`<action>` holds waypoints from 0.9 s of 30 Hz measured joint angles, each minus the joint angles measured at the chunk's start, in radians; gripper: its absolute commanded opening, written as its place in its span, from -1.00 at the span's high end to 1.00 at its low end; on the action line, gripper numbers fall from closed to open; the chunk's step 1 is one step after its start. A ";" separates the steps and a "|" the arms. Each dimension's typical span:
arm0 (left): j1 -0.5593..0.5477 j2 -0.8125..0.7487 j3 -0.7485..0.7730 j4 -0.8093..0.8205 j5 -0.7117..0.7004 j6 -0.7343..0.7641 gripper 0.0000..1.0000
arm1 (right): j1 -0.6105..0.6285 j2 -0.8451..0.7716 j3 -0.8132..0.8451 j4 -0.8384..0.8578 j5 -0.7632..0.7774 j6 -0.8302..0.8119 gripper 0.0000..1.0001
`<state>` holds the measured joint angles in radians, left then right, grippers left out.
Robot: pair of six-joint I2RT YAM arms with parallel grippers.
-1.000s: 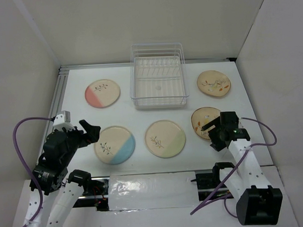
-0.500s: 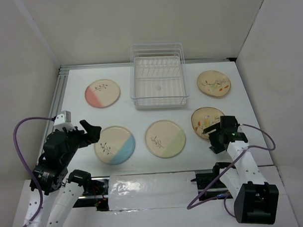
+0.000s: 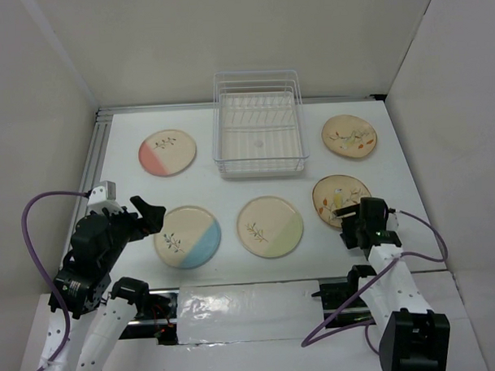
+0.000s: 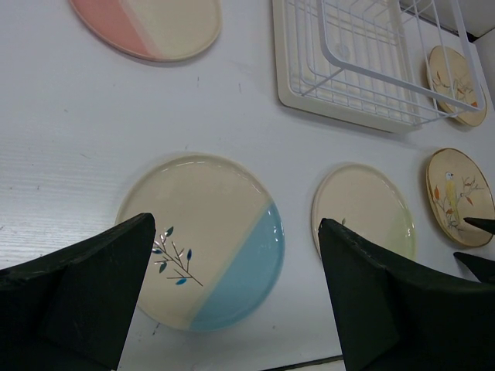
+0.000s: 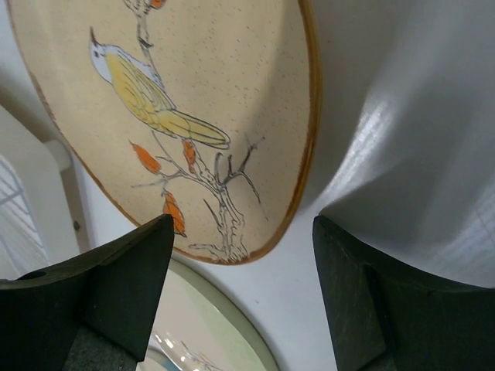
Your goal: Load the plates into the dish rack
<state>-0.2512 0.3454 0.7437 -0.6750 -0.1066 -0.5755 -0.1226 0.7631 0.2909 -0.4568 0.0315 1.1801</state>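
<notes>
Five plates (image 3: pixel 269 226) lie flat around the dish rack (image 3: pixel 258 124), where the right gripper (image 5: pixel 240 267), fingers spread apart, sits at the near rim of the bird plate (image 5: pixel 193 93) right-front of the rack, and the left gripper (image 4: pixel 232 301), likewise spread, hangs over the blue plate (image 4: pixel 213 243) left-front of it.

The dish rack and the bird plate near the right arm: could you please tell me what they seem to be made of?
The dish rack looks like thin metal wire with a smooth white coating, though the even white finish could also be plastic. The bird plate is probably glazed ceramic: a tan speckled surface, a darker brown rim and a painted bird on a branch.
</notes>
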 measured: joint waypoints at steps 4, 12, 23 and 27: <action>0.000 0.000 0.000 0.002 0.000 0.000 -0.99 | -0.006 -0.030 -0.046 0.079 0.007 0.033 -0.54; 0.000 0.000 0.000 0.003 0.002 0.000 -0.99 | -0.008 -0.031 -0.103 0.211 0.014 0.079 -0.39; 0.000 0.000 0.000 0.003 0.008 0.000 -0.99 | -0.009 0.018 -0.148 0.315 0.037 0.109 0.35; 0.000 0.000 0.000 0.003 0.008 0.000 -0.99 | -0.009 0.019 -0.164 0.322 0.050 0.125 0.69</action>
<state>-0.2512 0.3454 0.7437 -0.6724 -0.0986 -0.5755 -0.1318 0.7818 0.1265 -0.1349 0.0814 1.3052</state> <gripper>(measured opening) 0.995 0.215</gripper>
